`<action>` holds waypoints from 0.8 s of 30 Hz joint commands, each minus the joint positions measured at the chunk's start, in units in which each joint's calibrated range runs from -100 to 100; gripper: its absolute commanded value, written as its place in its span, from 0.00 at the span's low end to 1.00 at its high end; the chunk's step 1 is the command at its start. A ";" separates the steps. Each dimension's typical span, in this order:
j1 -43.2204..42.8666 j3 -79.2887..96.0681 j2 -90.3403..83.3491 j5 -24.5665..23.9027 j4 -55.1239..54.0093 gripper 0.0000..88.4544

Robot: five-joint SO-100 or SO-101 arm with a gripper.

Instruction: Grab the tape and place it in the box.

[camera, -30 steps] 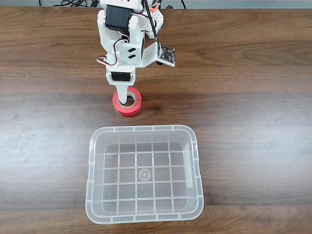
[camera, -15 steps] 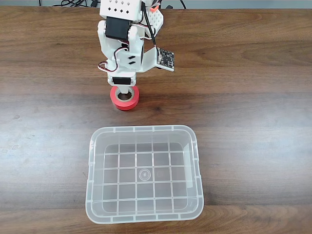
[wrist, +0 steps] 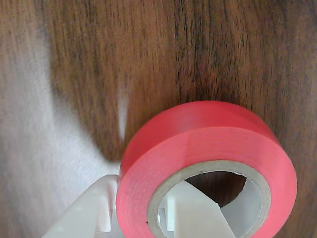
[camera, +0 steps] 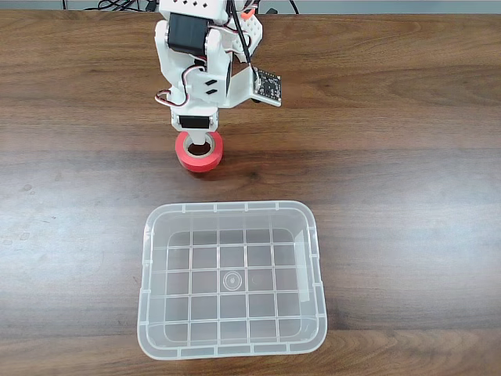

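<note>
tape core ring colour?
Grey-beige, inside the red-orange tape; clearest in the wrist view.

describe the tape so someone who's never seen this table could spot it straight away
In the fixed view, start at the clear plastic box on the brown wooden table, then look just beyond its far rim, under the white arm's gripper. The tape is the small round red-orange roll with a grey-beige core, one gripper finger inside its hole: the only brightly coloured thing there.

Dark brown wood-grain surface [camera: 407, 157], planks running left to right in the fixed view. Black cables [camera: 117, 5] bunched past the surface's far edge, beside a pale strip.
</note>
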 commanded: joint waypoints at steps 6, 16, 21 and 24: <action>-2.79 -18.63 -21.62 0.18 17.89 0.05; -4.40 -22.93 -24.04 -0.29 22.51 0.05; -4.70 -35.19 -22.51 -1.50 24.74 0.05; -7.48 -42.46 -18.89 -1.66 25.59 0.04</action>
